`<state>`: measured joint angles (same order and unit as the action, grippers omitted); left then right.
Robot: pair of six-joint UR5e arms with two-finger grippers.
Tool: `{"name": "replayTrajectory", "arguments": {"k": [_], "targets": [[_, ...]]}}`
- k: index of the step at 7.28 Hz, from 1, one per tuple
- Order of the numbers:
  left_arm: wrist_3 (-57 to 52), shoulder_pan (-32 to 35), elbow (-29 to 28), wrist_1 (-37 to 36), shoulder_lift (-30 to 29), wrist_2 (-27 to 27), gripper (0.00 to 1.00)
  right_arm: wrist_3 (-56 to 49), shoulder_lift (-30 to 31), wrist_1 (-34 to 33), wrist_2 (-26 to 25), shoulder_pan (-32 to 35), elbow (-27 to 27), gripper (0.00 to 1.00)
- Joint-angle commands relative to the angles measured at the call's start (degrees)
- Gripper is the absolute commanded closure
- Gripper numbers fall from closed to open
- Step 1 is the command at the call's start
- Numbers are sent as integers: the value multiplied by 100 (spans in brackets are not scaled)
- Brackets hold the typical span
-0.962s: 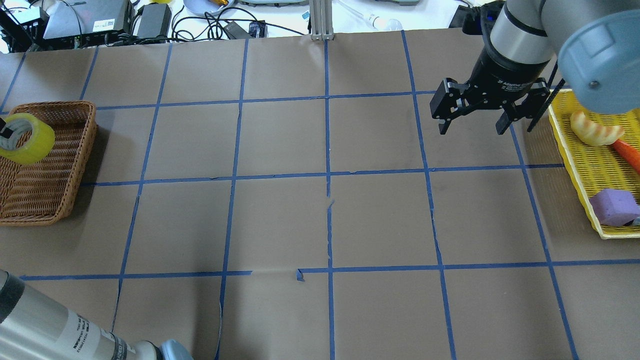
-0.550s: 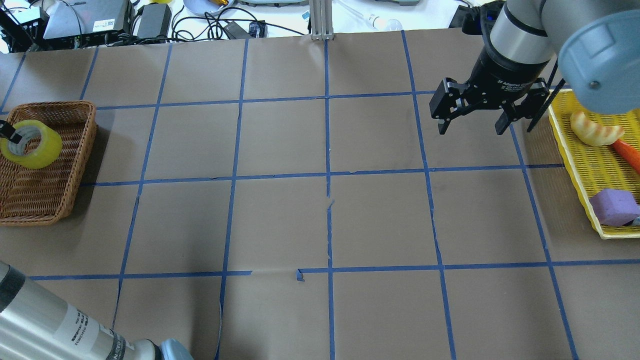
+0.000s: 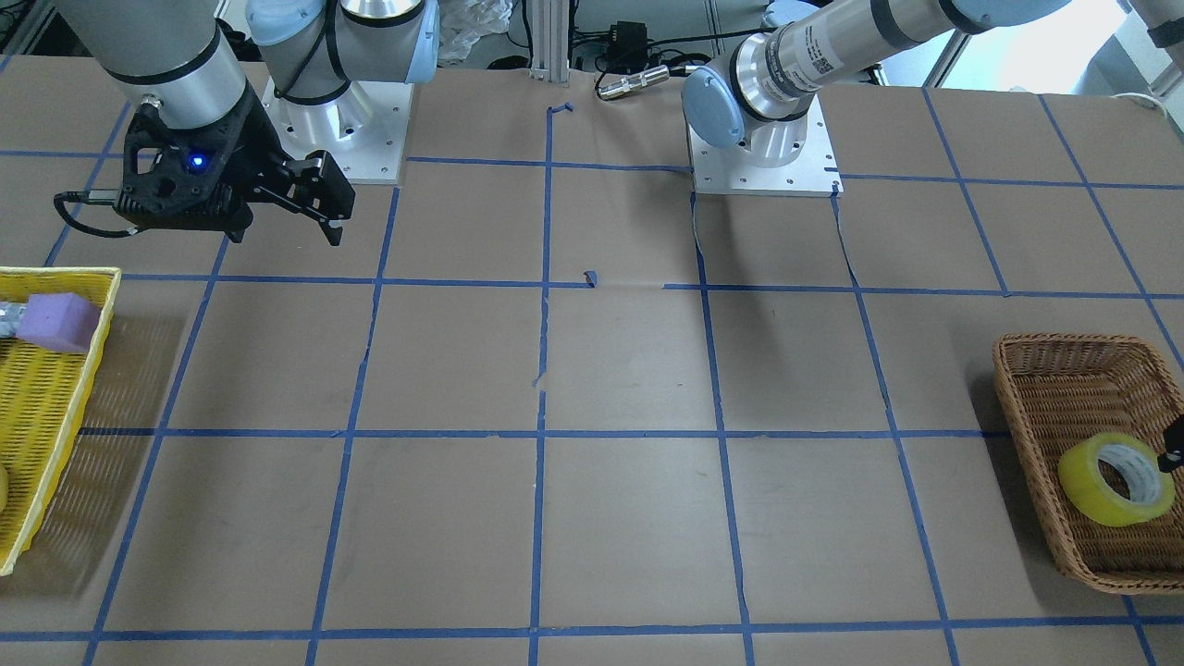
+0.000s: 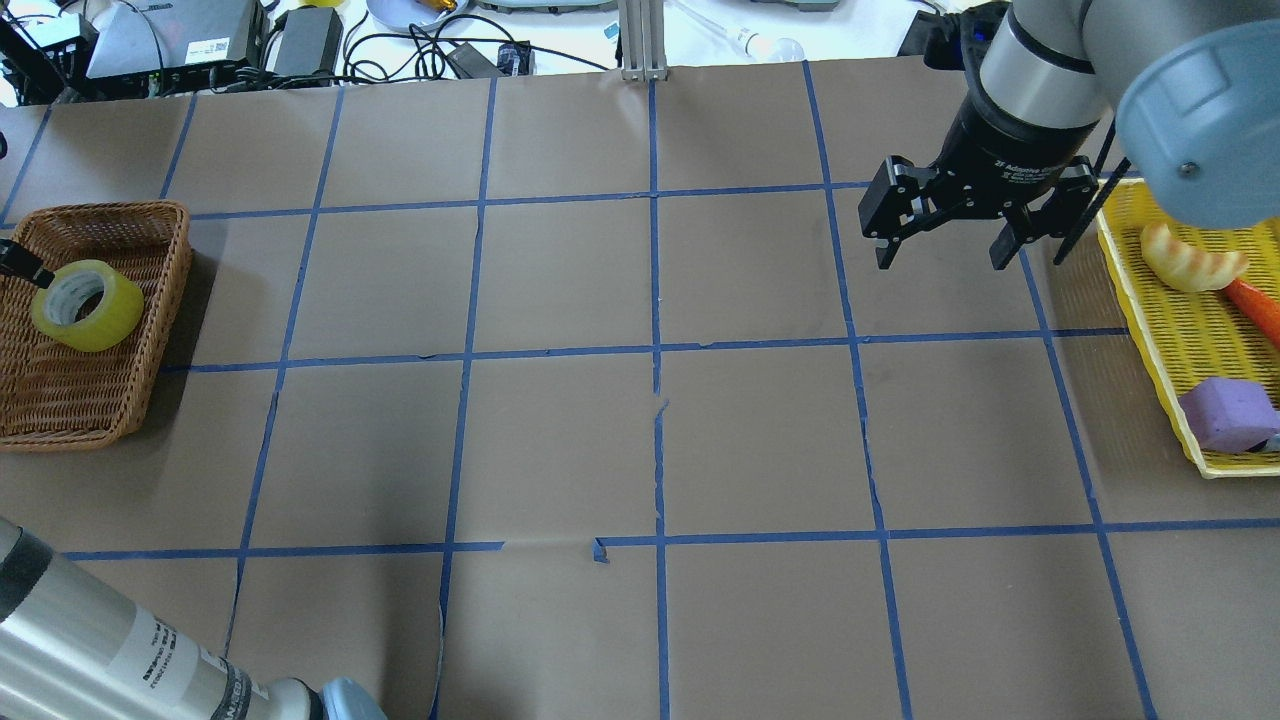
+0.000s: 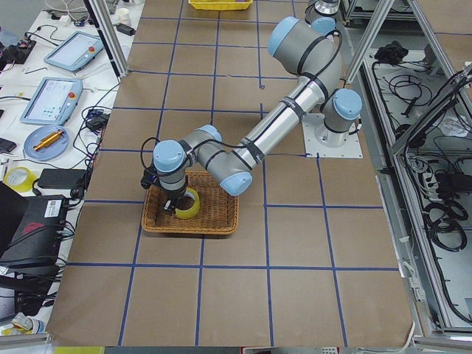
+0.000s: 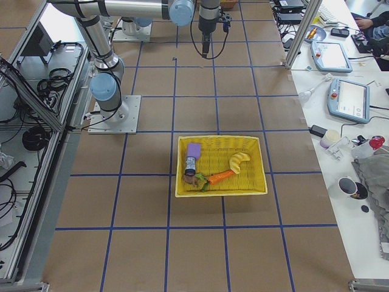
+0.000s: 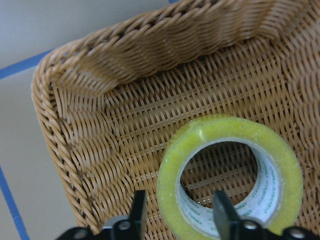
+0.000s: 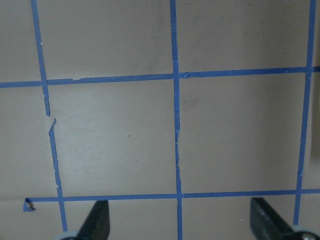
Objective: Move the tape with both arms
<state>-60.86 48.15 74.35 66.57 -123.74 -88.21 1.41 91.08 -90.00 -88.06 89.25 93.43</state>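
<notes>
At the left end of the brown paper-covered table [image 4: 560,440], the thick roll of translucent yellow tape [image 4: 112,312] is tilted within the rim of the shallow brown wicker basket [image 4: 168,290], its hole facing up and aslant; the left arm's black two-finger gripper [image 7: 179,202] opens to let go of the roll's wall, one finger outside, one in the white core; the woven floor lies just beneath, so only the basket's walls stand in the way. Well apart, across the blue-lined squares, the right arm's black gripper [image 4: 942,260] hovers, jaws spread on nothing, beside the yellow mesh tray [image 4: 1170,340] holding a purple sponge block [image 4: 1225,412]; it is by far the farther from the roll.
</notes>
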Motion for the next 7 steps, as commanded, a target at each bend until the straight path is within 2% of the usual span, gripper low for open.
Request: {"name": "replayTrajectory", "arguments": {"k": [1,3,5,6,7], "targets": [[187,455,-52,968,769,-3,19,0,6,0,8,-4,-9,0],[1404,1262,-34,1758,1481,-73,19,0,6,0,16,4,-44,0],[3195,2097,-34,2735,2167,-91,18,0,-2,0,25,-4,-44,0],[4056,2572,27,2974,2440,-152,12,0,6,0,-1,-4,-35,0],[4343,2924,97,3028,2625,-640,9,0,6,0,-10,-4,-44,0]]}}
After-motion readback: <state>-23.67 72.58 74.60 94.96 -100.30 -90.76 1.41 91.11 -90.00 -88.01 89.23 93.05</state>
